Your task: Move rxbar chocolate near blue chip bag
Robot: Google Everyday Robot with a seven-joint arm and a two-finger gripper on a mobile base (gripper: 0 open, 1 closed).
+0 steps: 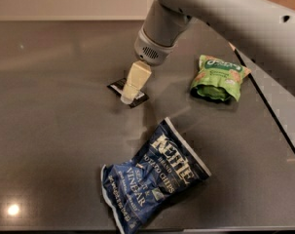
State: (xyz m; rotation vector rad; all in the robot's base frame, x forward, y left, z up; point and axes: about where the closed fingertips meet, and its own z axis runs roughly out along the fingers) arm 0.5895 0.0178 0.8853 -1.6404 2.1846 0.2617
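The cream-coloured gripper (127, 97), on a pale grey arm (225, 13), sits over the black rxbar chocolate (116, 86). Below it, the blue chip bag (154, 179) is dark blue with white lettering and white edges. To its right the snack bag (217, 78) is bright green. The table (49, 130) is dark grey.

The gripper (129, 95), upper centre of the frame, covers the middle of the rxbar chocolate (116, 86), leaving only its two ends showing. The arm (225, 13) is cut off by the top and right edges.
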